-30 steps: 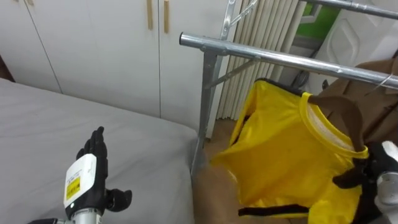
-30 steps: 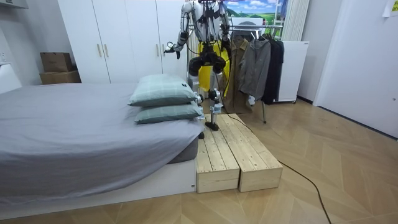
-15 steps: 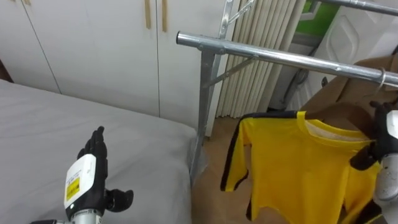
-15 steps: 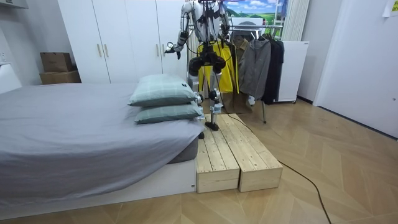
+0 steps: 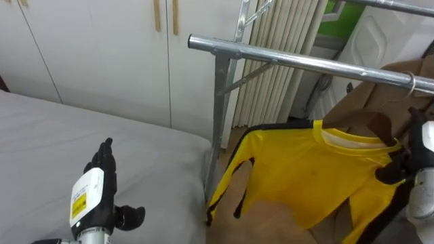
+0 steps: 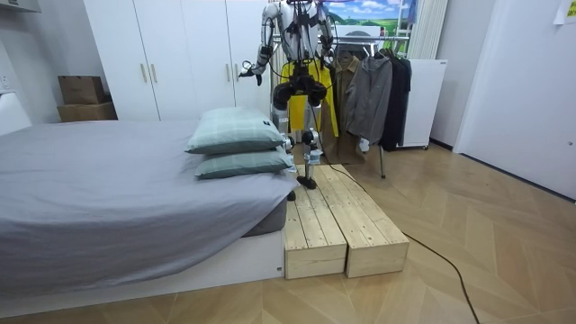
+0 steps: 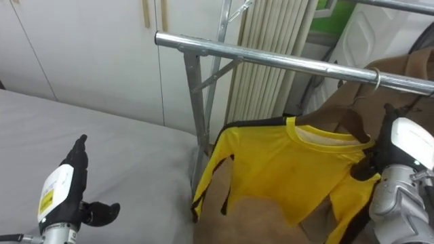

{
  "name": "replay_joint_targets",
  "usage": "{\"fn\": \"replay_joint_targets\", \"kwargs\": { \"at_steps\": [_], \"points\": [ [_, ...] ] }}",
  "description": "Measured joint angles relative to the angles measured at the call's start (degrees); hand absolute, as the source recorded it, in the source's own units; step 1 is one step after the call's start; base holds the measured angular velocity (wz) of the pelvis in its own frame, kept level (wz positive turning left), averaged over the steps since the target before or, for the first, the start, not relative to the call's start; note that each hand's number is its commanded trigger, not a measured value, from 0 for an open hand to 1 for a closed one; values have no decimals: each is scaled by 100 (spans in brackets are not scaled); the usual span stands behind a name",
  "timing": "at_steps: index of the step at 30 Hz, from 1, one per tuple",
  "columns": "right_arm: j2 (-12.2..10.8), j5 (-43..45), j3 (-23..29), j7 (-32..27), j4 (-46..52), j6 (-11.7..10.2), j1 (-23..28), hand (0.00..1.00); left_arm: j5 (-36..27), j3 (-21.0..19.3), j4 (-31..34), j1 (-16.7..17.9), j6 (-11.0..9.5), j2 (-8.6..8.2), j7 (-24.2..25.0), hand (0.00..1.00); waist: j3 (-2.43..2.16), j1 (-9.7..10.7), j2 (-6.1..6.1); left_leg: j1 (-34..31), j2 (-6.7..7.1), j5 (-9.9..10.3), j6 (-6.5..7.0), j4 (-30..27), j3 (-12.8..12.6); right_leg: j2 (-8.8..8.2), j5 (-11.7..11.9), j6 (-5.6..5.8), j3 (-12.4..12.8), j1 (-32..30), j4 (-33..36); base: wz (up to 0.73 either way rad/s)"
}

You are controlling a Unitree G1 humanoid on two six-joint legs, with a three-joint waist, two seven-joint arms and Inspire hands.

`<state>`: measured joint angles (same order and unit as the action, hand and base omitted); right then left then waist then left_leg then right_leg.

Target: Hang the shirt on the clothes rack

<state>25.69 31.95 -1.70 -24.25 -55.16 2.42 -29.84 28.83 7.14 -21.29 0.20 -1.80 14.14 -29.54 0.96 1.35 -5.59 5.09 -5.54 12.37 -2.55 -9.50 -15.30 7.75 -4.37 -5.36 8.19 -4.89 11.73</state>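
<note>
below the rail (image 5: 305, 62), yellow shirt (image 5: 305, 177), beside right robot hand (image 7: 397, 159)

1. A yellow long-sleeved shirt with black trim (image 5: 305, 179) hangs on a brown wooden hanger (image 5: 363, 122), its body slanting left and its left sleeve dangling low.
2. Its right shoulder is beside the right robot hand (image 5: 422, 159).
3. It hangs just below a silver metal rail (image 5: 305, 62), on the right.
</note>
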Motion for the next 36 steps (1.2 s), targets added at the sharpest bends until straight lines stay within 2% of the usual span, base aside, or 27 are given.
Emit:
{"fn": "replay_joint_targets", "kwargs": {
  "at_steps": [5, 11, 15, 18, 23, 28, 30, 31, 36],
  "points": [
    [0, -13, 2, 10, 0, -12, 11, 0, 1, -7, 47, -14, -15, -1, 5, 0, -3, -2, 7, 17, -7, 0, 0, 1, -65, 15, 0, 0, 45, -6, 7, -5],
    [1, -86, 3, 73, 69, -189, 81, 0, -5, -4, 152, -14, -26, 0, 11, 0, -9, 4, 15, 51, -23, 0, 0, 1, -186, 41, 4, -6, 111, -2, 18, -5],
    [-1, -83, 16, 63, 706, -231, 713, 0, 11, 8, 381, 14, -26, -1, 16, 0, -28, 25, 51, 64, -24, 0, 0, 2, -198, 45, 4, -6, 136, 22, 18, 0],
    [-5, -123, 40, 58, 919, -287, 1174, 0, 25, 1, 362, 44, -45, 3, 13, 0, -24, 43, 80, 110, -23, 1, -1, 2, -207, 52, 4, -6, 192, 70, 1, -5],
    [-4, -122, 133, 58, 938, -316, 1508, 0, 63, -4, 361, 232, -78, 5, -2, 0, -22, 142, 110, 119, -15, 1, 0, 3, -277, 57, 3, 2, 257, 54, -5, -7],
    [-24, -112, 253, 41, 1567, -315, 2078, 0, 62, 4, 362, 241, -78, 5, -16, 0, -43, 178, 145, 88, -10, 1, 0, 2, -280, 61, 12, 10, 276, 1, 14, -3],
    [-102, -60, 367, -111, 1923, -325, 2374, 0, 93, -2, 367, 339, -78, -1, -19, 0, -88, 189, 222, 104, -12, 1, 0, 7, -339, 65, 22, 12, 286, 10, 11, -6],
    [-127, -65, 380, -159, 2024, -326, 2443, 0, 91, -3, 367, 371, -77, 1, -19, 0, -96, 208, 238, 114, -10, 1, 0, 12, -338, 67, 22, 12, 298, 13, 12, -11],
    [-608, -499, 367, -587, 2216, -461, 2829, 0, 49, 91, 366, 456, -94, -2, -217, 0, -86, 296, 255, 278, -28, 1, 0, 42, -351, 99, 19, 6, 355, 174, -18, -2]
  ]
}}
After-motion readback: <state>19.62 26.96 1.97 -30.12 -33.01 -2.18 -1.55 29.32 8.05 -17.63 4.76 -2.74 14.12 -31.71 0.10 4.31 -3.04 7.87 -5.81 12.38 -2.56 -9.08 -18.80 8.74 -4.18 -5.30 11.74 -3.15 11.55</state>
